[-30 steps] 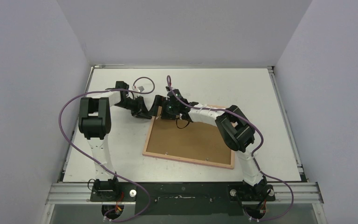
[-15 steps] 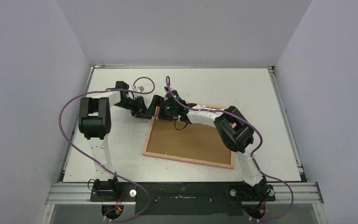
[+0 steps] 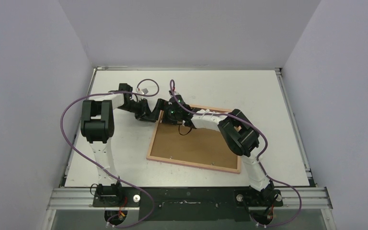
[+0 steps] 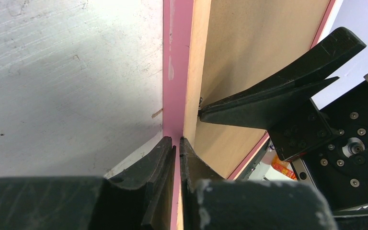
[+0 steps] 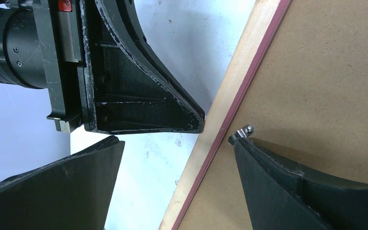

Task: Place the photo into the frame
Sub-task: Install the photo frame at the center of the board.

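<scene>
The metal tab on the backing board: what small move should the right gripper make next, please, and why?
Probably nudge the right gripper sideways so its fingertip swivels the tab. It stands open with that fingertip against the tab at the board edge, while the left gripper is shut on the frame rail, steadying it.

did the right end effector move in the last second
Yes, slightly. In the top view the right end effector has shifted left, toward the far left corner of the frame, which itself has stayed put.
</scene>
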### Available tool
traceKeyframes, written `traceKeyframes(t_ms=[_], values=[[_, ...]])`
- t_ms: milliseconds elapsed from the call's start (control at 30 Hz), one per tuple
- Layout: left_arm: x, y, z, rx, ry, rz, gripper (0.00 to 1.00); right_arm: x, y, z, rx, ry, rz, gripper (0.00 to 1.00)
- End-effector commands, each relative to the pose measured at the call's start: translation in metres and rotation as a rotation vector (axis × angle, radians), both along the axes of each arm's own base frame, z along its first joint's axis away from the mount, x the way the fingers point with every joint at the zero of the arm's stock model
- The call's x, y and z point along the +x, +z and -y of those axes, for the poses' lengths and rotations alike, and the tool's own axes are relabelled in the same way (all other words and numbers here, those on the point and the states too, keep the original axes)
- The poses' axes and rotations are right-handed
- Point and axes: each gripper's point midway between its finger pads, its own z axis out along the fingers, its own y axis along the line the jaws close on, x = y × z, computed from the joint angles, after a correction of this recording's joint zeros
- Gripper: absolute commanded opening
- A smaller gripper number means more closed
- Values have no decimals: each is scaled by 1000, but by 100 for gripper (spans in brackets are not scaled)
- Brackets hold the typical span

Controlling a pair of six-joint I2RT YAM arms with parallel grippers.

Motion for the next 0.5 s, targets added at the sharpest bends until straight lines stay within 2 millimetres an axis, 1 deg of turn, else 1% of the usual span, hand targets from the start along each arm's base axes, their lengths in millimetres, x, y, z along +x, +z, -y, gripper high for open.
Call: traceKeyframes(t_ms=[0,200,467], values=[[4,-3,0,2,-16,39,8,-8,-11,-4,-15,-11,-3,90],[2,-3,0,1,-17,38,8,-6,-11,-3,-35,-54,12,90],[-2,-6,0,-3,-22,33,7,-1,-5,-6,-25,-91,41,90]])
